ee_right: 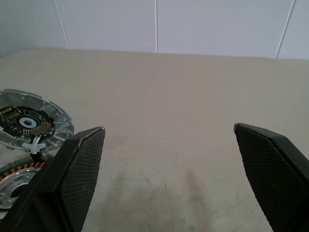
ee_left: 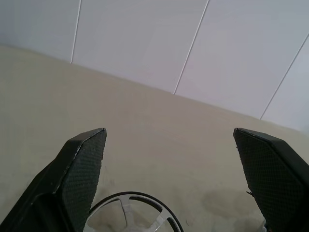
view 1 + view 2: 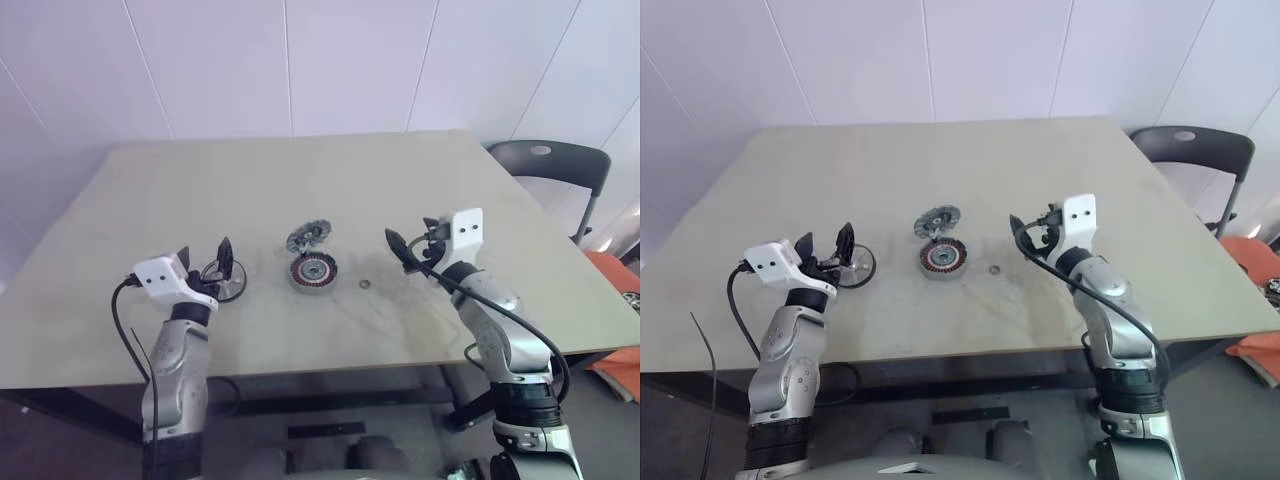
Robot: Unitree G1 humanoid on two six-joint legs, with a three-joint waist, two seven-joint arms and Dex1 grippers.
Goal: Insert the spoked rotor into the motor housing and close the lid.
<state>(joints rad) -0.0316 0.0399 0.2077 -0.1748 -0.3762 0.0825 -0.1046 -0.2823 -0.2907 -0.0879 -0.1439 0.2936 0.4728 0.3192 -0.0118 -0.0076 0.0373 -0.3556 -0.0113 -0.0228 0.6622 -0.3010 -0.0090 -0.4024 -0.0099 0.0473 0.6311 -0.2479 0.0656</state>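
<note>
Pickup stage, I judge: the dark-rimmed spoked rotor (image 3: 224,279) stands on the bench (image 3: 300,180) at nine o'clock of the copper-wound motor housing (image 3: 314,272). The left pincer (image 3: 205,262) gapes empty above it; the right pincer (image 3: 412,243) too. Next: lower, clamp the rim.

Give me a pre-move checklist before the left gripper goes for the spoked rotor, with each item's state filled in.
1. Left gripper open: ok, fingers spread wide.
2. Spoked rotor within the left gripper's reach: ok, standing on edge on the table just below the fingertips.
3. Rotor not yet gripped: ok, the fingers stand apart from its rim.
4. Motor housing free to receive it: ok, windings face up, nothing on top.
5. Lid off the housing: ok, just behind it; whether they touch, cannot tell.
6. Right gripper out of the way: ok, open, to the housing's right.
</note>
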